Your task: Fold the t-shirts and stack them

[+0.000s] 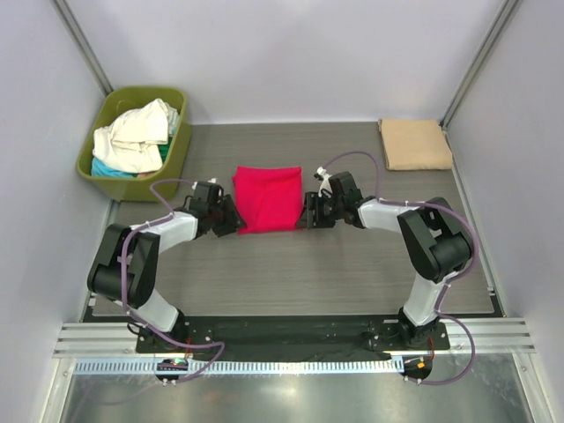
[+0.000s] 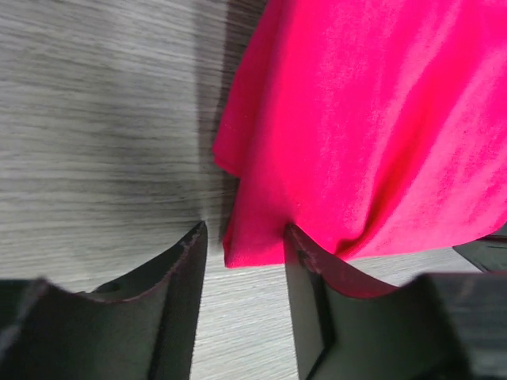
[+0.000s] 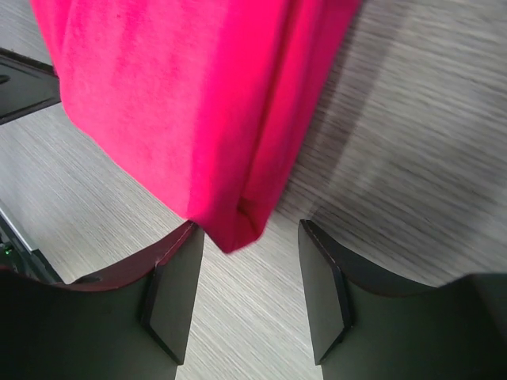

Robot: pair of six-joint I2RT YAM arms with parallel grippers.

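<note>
Red t-shirt: You have it folded into a rough square, flat on the worktop, midway between your two arms.
Left jaws: Apart. They straddle the near-left corner of the red t-shirt. The cloth touches one jaw, and a strip of bare worktop shows before the other.
Right jaws: Apart. They sit at the near-right corner of the red t-shirt. The cloth tip lies against one jaw, and the other stands clear over the grey worktop.
Edges: On your right side the fold shows as a doubled, layered edge running down to the corner. On your left the edge bulges slightly and casts a shadow on the surface.
Tan t-shirt: Folded at the back-right corner, close to the worktop's back and right edges and well apart from the red one.
Olive-green tub: It stands at the back-left corner, heaped with cream-white shirts over teal cloth.
Room to move: You have a wide band of bare worktop between the red t-shirt and the arm bases. A narrower band lies behind it toward the back wall. Side walls close in on both flanks.
</note>
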